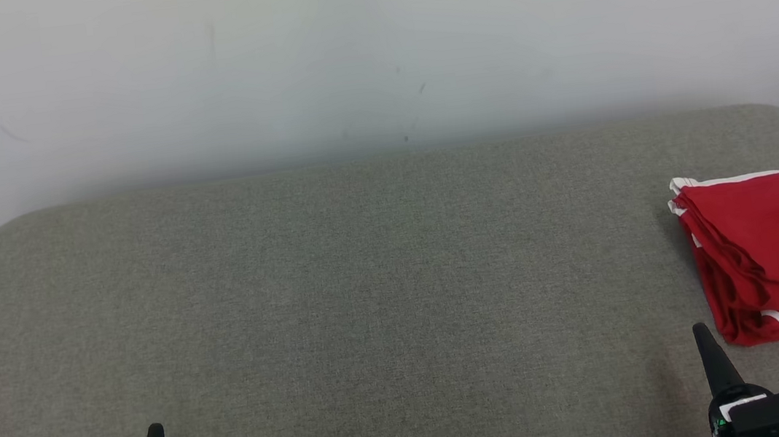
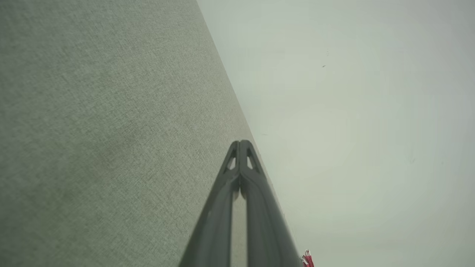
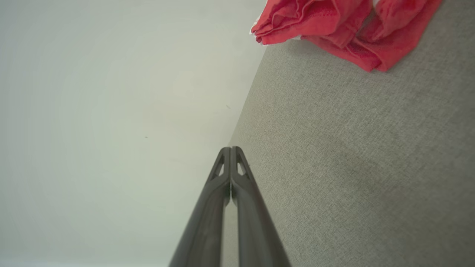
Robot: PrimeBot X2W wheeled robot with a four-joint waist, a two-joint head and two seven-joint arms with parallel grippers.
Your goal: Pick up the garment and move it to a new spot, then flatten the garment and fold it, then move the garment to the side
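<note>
Right pincer [image 1: 702, 338] is closed tip to tip w/ nothing in it, low at the near edge. The left pincer [image 1: 155, 434] is the same, shut and empty, well apart from it. Just beyond the right one lies the red fabric garment with white stripes [image 1: 774, 248], folded in a compact stack (a bit rumpled) at the far right of the grey cloth-covered table [image 1: 368, 287]. The last step, the move aside, looks done, so prob. nothing more is called for. The garment runs off the picture's right side, so its margin to the rim there can't be told. The middle and left are open room, up to the pale wall [image 1: 341, 55].
</note>
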